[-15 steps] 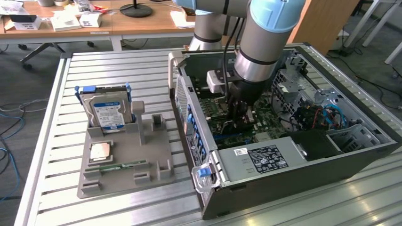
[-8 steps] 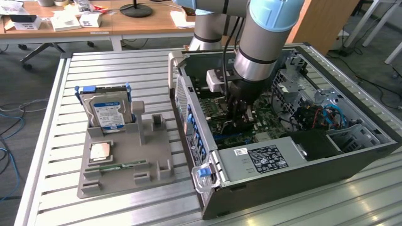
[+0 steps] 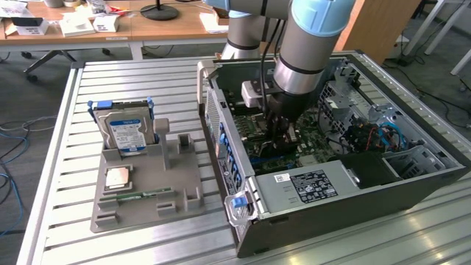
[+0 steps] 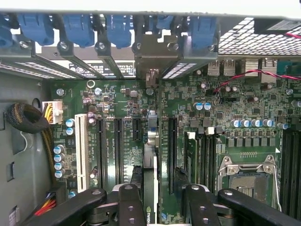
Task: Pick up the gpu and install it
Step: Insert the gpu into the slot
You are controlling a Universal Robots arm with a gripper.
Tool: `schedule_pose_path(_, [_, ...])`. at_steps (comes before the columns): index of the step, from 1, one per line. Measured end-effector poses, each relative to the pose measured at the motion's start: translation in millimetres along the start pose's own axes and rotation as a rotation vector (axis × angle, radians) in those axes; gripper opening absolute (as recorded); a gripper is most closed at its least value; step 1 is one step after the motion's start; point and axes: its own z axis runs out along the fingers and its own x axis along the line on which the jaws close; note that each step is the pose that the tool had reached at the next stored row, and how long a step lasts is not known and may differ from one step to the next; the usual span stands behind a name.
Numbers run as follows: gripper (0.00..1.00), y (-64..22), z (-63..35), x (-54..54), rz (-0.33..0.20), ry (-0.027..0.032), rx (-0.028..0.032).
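Since the grey moulded parts tray (image 3: 140, 182) on the slatted aluminium worktop (image 3: 88, 83) at the exterior view's left holds just the boxy silver hard drive with its blue-white label (image 3: 127, 128), a square processor chip (image 3: 118, 178) and a slim green memory stick (image 3: 140, 194), none of that is our part. Further right is the open dark tower case (image 3: 353, 212), with the arm reaching down into it. The gpu, a thin dark expansion card seen edge-on (image 4: 150, 188), stands upright over the green motherboard (image 4: 221, 117). It sits among the long black expansion slots (image 4: 170, 150) and lines up with the rear bracket openings under the blue plastic retainer clips (image 4: 120, 28). The black two-fingered claw (image 4: 157, 175) straddles the card with its jaws partly apart. Can't tell whether it's clamping the card or standing just clear of it, nor whether the card's edge connector is seated. Handling call: light, stiff, thin board, fragile at the edge connector and surface components, and likely to twist if pinched off-centre. Best hold is across the flat faces near the top edge, mid-length. Keep it square to the slot, with no side load.
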Motion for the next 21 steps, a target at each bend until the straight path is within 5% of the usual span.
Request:
schedule_pose_path(11, [0.4, 2.0, 0.0, 0.1, -0.001, -0.0021, 0.0084])
schedule_pose_path(21, [0.4, 2.3, -6.7, 0.1, -0.001, -0.0021, 0.0096])
